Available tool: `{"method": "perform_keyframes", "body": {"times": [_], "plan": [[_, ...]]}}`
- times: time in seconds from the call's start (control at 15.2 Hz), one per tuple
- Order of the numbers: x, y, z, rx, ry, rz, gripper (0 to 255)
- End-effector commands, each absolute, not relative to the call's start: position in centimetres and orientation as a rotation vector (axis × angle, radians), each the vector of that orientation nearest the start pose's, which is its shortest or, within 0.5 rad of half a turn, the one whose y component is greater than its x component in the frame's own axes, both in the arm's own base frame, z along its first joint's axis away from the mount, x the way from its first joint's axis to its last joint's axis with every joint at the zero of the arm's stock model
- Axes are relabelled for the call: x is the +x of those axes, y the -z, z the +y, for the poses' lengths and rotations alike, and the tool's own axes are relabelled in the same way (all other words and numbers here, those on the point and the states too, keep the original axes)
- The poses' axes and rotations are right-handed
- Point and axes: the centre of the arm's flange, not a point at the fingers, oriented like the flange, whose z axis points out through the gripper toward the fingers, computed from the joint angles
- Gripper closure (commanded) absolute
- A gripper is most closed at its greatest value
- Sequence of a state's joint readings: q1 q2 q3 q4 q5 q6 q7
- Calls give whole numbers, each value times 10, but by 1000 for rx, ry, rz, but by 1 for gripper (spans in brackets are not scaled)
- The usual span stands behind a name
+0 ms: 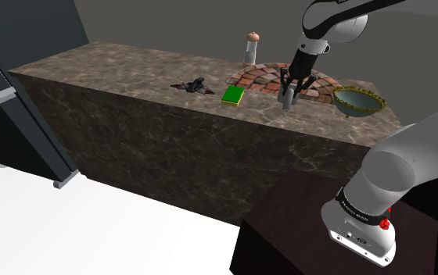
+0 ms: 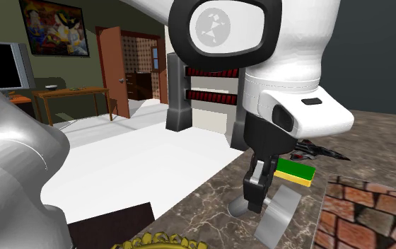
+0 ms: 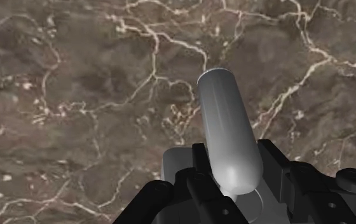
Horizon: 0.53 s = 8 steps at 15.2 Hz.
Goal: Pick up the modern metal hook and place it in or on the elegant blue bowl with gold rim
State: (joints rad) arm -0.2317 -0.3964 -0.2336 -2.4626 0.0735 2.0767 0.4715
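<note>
The hook (image 3: 229, 137) is a smooth grey metal piece with a rounded end, and the two black fingers clasp it. My gripper (image 3: 234, 191) is shut on it just over the marble counter (image 3: 75, 95). From the shoulder camera, the gripper (image 1: 291, 92) hangs over the counter with the hook (image 1: 288, 102) at its tips, to the left of the blue bowl (image 1: 358, 102) with its gold rim. The second exterior view has the gripper (image 2: 259, 185) with the hook (image 2: 277, 214) low over the counter. The bowl's gold rim (image 2: 162, 242) pokes in at that view's bottom edge.
A round brick-pattern mat (image 1: 268, 77) lies behind the gripper. A green and yellow block (image 1: 234, 95), a dark spiky object (image 1: 196, 86) and a small capped bottle (image 1: 250, 48) stand further along the counter. The dark stand (image 1: 303, 226) sits below the counter's edge.
</note>
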Motion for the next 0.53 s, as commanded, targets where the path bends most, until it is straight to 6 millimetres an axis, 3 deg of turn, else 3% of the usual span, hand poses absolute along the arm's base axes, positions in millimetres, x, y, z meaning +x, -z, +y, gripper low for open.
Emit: {"method": "perform_keyframes", "body": {"times": [0.0,0.2,0.46], "plan": [[377,-436,-187,-2654,-4,1373,255],[377,-436,-188,-2654,-4,1373,255],[377,-457,-188,-2654,-4,1373,255]]}}
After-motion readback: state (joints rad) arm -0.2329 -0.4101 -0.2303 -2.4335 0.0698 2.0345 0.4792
